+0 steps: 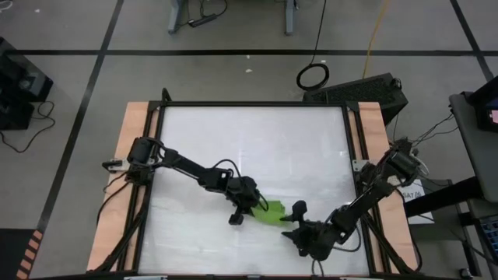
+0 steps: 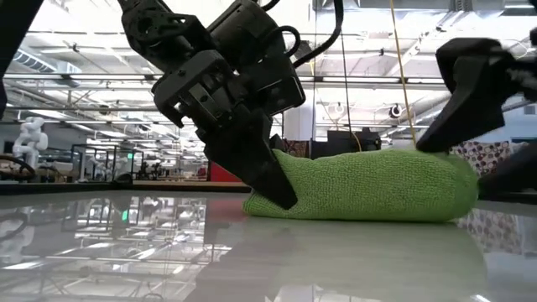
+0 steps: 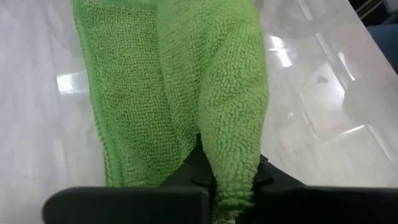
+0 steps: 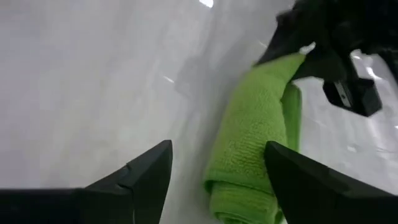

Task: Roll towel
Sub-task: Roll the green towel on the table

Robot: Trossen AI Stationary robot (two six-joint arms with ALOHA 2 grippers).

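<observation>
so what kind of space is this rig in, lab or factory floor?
Most likely a robotics lab in a large open hall. The low view shows a white humanoid robot standing in the background under high ceiling lights. The high view shows a framed white table on a taped concrete floor, with a coiled cable lying nearby.

Only part of the text on the paper sign right of the table is legible, perhaps from blur.

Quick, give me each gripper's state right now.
Left gripper: shut on the towel, pinching one end of it.
Right gripper: open, fingers spread at the towel's other end, holding nothing.
</observation>
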